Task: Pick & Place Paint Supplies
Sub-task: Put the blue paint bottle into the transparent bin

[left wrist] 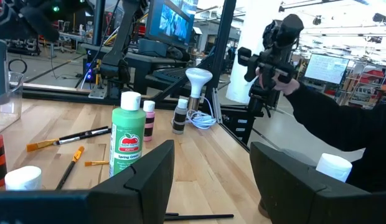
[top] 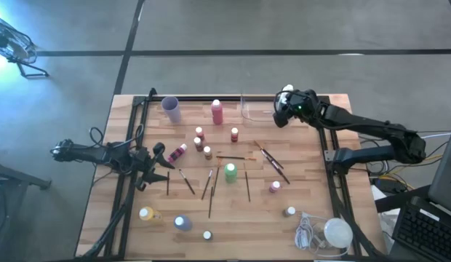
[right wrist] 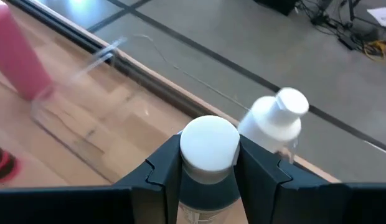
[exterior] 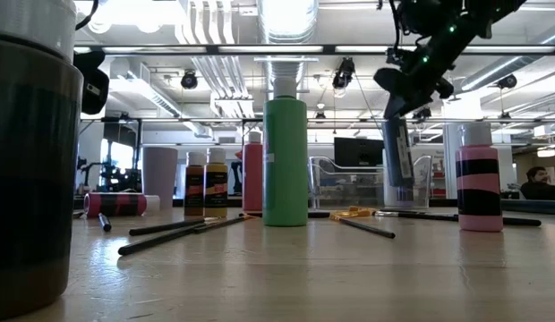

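Bottle (right wrist: 208, 155) in right end effector (right wrist: 208, 163)

The wooden table (top: 313, 182) bears scattered paint bottles (top: 230, 172), paintbrushes (top: 247, 185), a purple cup (top: 171, 109) and a clear tray (top: 254, 109).

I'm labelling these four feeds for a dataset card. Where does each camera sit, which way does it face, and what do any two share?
High view: overhead, looking straight down on the table; shows both arms.
Low view: at tabletop height, looking level across to the room; the right gripper hangs in from above with a bottle.
Left wrist view: on the left arm, looking across the table past its open fingers.
Right wrist view: on the right arm, looking down past its fingers at the white-capped bottle they clamp.
Shared: the green bottle shows in high, low and left wrist views.
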